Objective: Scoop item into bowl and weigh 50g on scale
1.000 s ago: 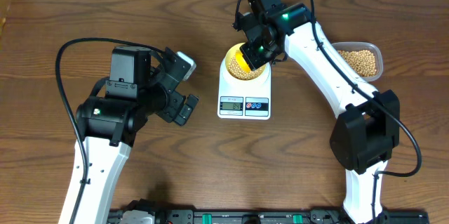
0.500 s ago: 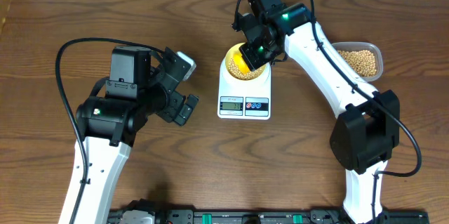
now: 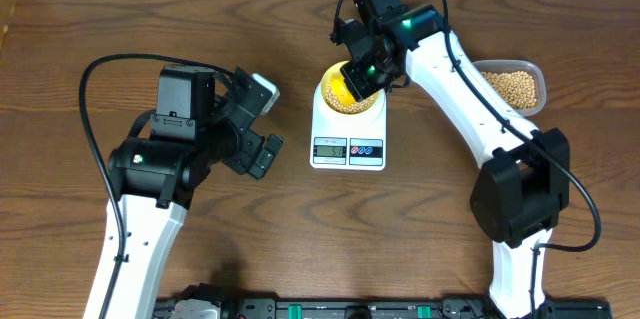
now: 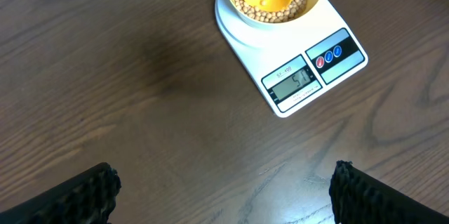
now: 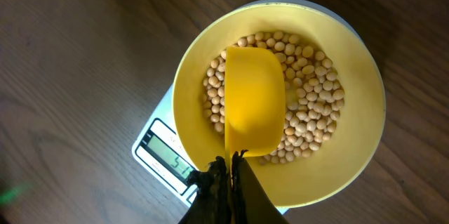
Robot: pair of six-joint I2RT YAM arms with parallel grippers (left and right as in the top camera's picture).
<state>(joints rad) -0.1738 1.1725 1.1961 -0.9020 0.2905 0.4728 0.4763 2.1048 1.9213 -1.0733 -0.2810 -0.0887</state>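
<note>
The right gripper [image 5: 229,178] has its jaws closed tight on the thin handle of a bright yellow plastic scoop [image 5: 252,101]. The scoop's rounded cup reaches straight out ahead of the jaws. It hangs inside the small round pale yellow bowl [image 5: 365,97], over the left half. The small round tan beans [image 5: 312,115] lie in a heap on the bowl's bottom, beyond and to either side of the jaws. They show around the scoop's edges, and more of them on its far and right sides. I cannot tell whether the scoop touches the heap.

The bowl stands on the round top of the white digital kitchen scale [image 4: 309,76]. The scale's small display sits just left of and below the right jaws in the wrist view. Its digits are lit but too small to read with certainty.

The left gripper [image 4: 224,206] hovers over the brown wooden table [image 4: 105,76] with its jaws spread wide and nothing between them. Only the two black ribbed fingertips [image 4: 77,196] show, at the lower corners of its wrist view. From these jaws the scale and the filled bowl lie ahead and to the right, well apart.

In the overhead view a clear rectangular plastic tub [image 3: 512,86] holding more beans sits on the far side of the right arm, apart from the scale.
</note>
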